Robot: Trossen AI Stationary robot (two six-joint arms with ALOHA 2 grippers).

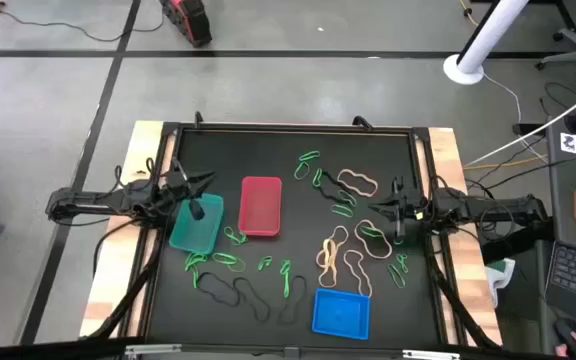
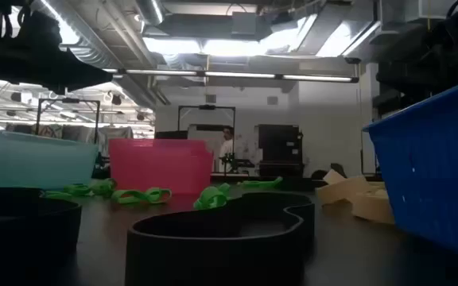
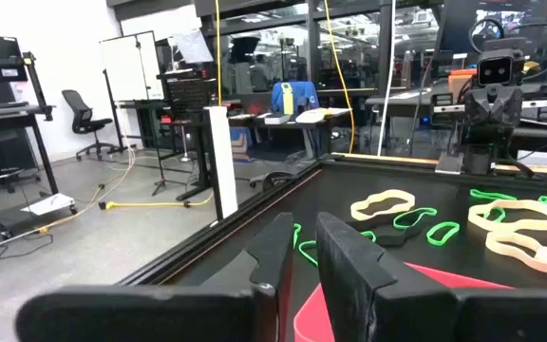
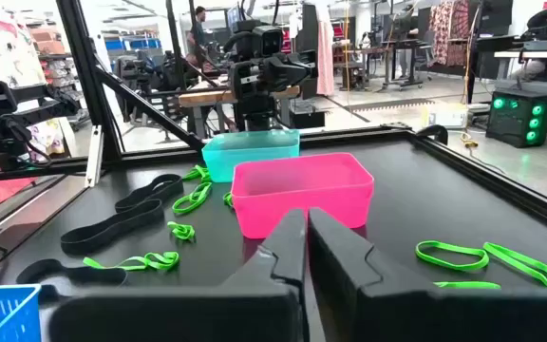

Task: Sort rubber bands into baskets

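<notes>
Black table (image 1: 298,150), both arms low at opposite sides.

Left gripper (image 1: 199,205): over the teal basket (image 1: 197,224) at the left side of the table. In its wrist view the jaws stand nearly together with only a thin slit between them, and nothing is held in that slit. Red basket (image 1: 260,206) lies just beside the teal one, toward the table's middle; its rim sits right past the jaw tips in the left wrist view.

Right gripper (image 1: 396,212): at the right side, among loose bands. Jaws closed tip to tip in its wrist view, nothing held. A tan band (image 1: 358,182) lies just beyond it toward the far edge, another tan band (image 1: 332,257) nearer the front. Green bands (image 1: 308,160) lie further toward the far edge and middle; one green band (image 4: 450,254) lies on the table beside the jaws in the right wrist view, apart from them.

Blue basket (image 1: 341,312): front edge, right of middle, well apart from both grippers.

Between teal and blue baskets: several green bands (image 1: 226,260) and long black bands (image 1: 250,297) flat on the table. No band can be made out inside any basket.
</notes>
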